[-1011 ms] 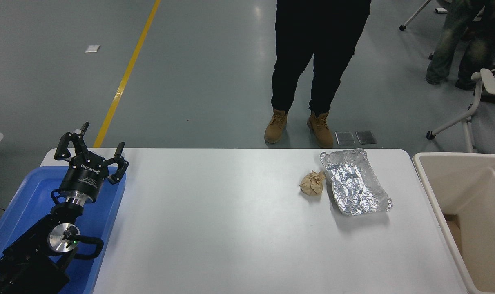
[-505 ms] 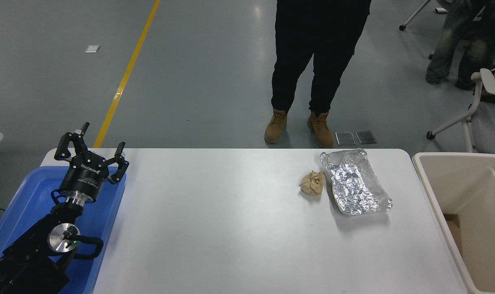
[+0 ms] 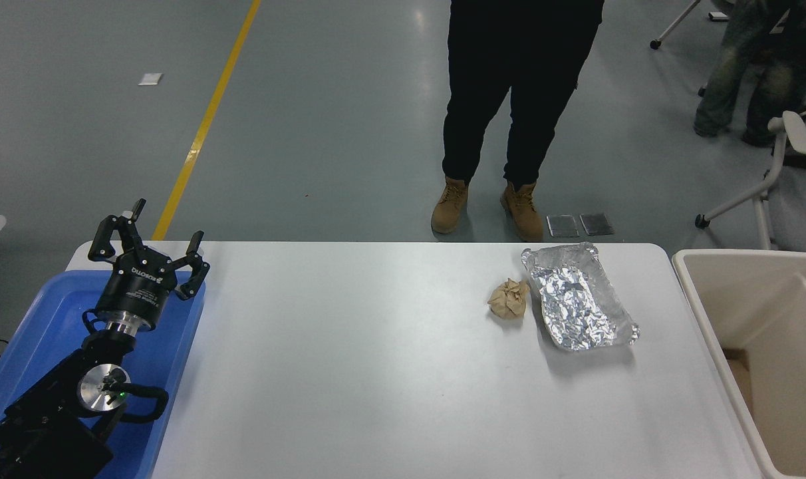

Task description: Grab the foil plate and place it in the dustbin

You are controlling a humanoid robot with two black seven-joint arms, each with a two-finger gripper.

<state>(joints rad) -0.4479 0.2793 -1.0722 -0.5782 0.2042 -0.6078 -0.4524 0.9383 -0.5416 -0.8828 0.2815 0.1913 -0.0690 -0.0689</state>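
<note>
The foil plate [image 3: 578,297], a shiny crinkled silver tray, lies on the white table [image 3: 376,372] at the far right. The dustbin [image 3: 762,346], a large beige bin with deep walls, stands just off the table's right edge. My left gripper [image 3: 151,234] is parked at the lower left over a blue tray, open and empty. The right arm is out of view, apart from a tiny dark speck at the right edge.
A small crumpled brown paper ball [image 3: 508,298] lies just left of the foil plate. A flat blue tray [image 3: 37,332] sits at the table's left end under my left arm. A person [image 3: 509,100] in dark trousers and tan boots stands at the far side.
</note>
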